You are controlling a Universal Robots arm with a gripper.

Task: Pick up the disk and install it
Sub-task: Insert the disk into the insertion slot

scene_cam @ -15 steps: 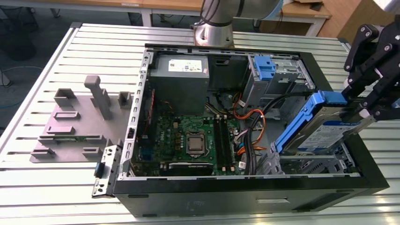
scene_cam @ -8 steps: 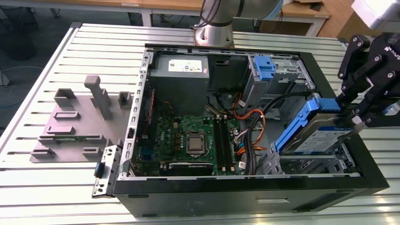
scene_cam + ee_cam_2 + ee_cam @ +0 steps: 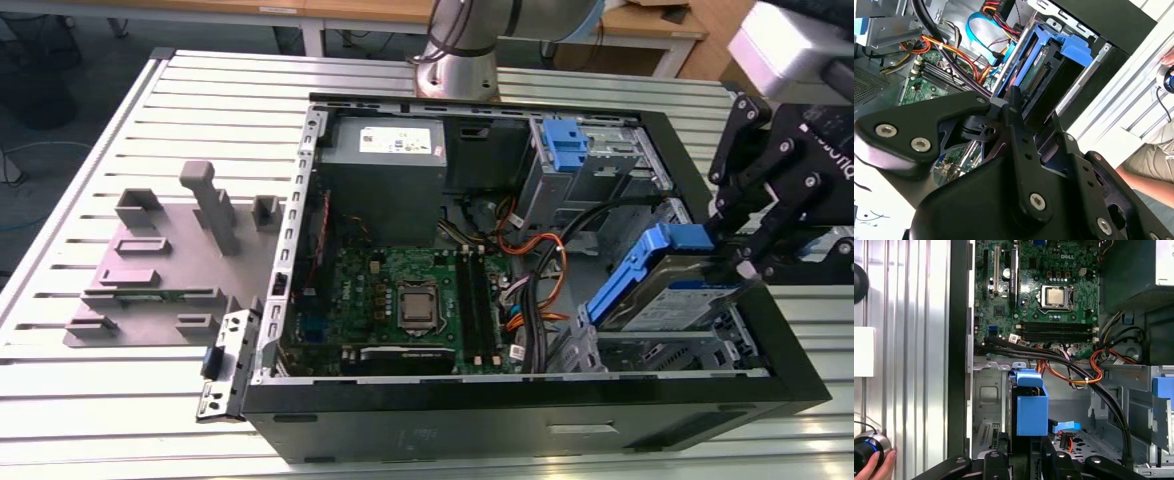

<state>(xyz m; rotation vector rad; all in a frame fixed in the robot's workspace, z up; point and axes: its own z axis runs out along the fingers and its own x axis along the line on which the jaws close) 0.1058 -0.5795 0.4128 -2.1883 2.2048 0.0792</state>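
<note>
Black gripper clamped on the disk by its blue bracket, disk tilted in the drive bay of the open computer case, white-and-blue label showing, white sticker on grey box

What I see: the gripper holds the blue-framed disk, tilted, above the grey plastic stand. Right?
Wrong place. The gripper holds the disk, tilted, at the drive bay inside the open computer case; the grey plastic stand sits outside it. The exterior view shows it.
</note>
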